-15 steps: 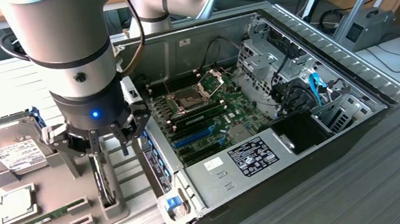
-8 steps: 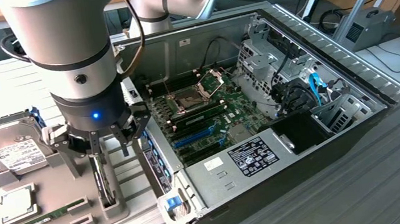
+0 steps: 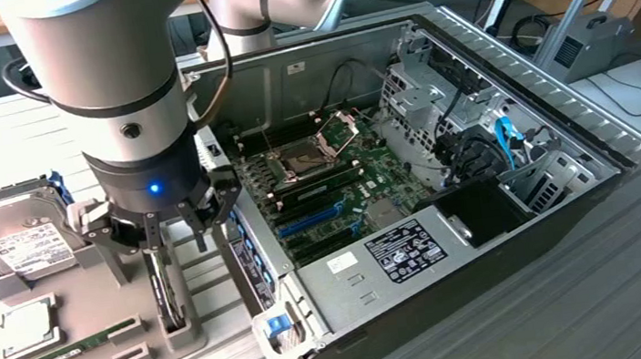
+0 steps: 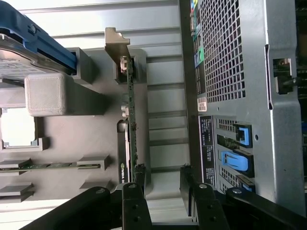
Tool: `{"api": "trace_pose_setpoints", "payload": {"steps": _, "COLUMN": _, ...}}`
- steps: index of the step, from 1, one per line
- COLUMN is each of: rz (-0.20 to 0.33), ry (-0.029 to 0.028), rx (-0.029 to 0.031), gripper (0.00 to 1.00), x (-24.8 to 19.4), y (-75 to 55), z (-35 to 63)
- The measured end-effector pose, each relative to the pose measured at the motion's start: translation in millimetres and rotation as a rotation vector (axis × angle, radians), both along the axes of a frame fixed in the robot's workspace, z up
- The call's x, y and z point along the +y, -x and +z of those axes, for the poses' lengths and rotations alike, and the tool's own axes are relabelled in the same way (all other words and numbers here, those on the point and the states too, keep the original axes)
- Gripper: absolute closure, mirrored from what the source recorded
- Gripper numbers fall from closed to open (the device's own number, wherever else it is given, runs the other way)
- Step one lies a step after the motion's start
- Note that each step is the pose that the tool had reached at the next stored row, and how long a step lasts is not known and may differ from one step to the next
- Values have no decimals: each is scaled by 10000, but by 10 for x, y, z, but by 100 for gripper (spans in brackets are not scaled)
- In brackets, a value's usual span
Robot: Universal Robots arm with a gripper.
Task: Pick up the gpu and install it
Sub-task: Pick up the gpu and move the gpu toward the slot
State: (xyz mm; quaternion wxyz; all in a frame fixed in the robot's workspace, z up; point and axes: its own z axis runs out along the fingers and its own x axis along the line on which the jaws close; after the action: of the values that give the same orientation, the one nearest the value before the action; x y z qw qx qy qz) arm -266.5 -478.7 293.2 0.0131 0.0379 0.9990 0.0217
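Note:
The gpu (image 3: 167,295) stands on its edge in a slot of the grey holder block (image 3: 90,299), beside the open computer case (image 3: 418,177). In the wrist view the gpu (image 4: 131,120) is a thin green edge with its silver bracket (image 4: 116,40) at the far end. My gripper (image 3: 181,241) hangs just above the card's near end, open, with nothing between its fingers. In the wrist view the gripper (image 4: 165,203) is off to one side of the card: one black finger (image 4: 135,203) lines up with the card's edge, the other finger (image 4: 197,201) is nearer the case.
The holder block also carries a hard drive (image 3: 22,239) in a blue carrier, a square chip (image 3: 27,326) and a slim RAM stick (image 3: 72,346). The case's rear wall (image 4: 240,96) stands close beside the block. The motherboard (image 3: 322,188) lies exposed inside the case.

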Motion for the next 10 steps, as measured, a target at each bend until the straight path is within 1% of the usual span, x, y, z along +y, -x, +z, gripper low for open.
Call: {"api": "trace_pose_setpoints", "payload": {"steps": 10, "rz": 0, "ry": 0, "rx": 0, "gripper": 58, "x": 0, "y": 0, "z": -40}}
